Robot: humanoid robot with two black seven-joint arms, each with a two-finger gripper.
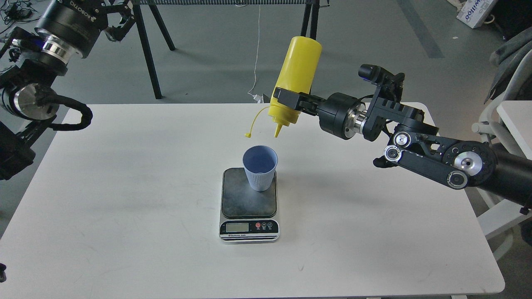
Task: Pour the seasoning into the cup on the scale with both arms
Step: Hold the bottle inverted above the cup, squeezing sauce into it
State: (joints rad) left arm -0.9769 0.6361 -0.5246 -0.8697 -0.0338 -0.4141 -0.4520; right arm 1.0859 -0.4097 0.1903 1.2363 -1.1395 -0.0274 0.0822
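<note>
Head view: one yellow seasoning bottle (298,70), one pale blue cup (260,167), one scale (249,203), one white worktop (124,187). The right end effector (286,99) grips the inverted bottle near its nozzle; the cup stands on the scale below it. The left end effector (118,20), raised far left, is too dark to judge.

Seasoning bottle (298,70): tall yellow squeeze bottle, inverted and slightly tilted, cone nozzle pointing down, cap off and dangling on its thin strap to the left. Nozzle tip sits above the cup (259,166), slightly right of its centre, not touching. Cup: small pale blue, ribbed, upright, on the far right part of the scale (248,203). Scale: dark glossy plate, silver front, LCD and round buttons, flat on the white table (124,199).
</note>
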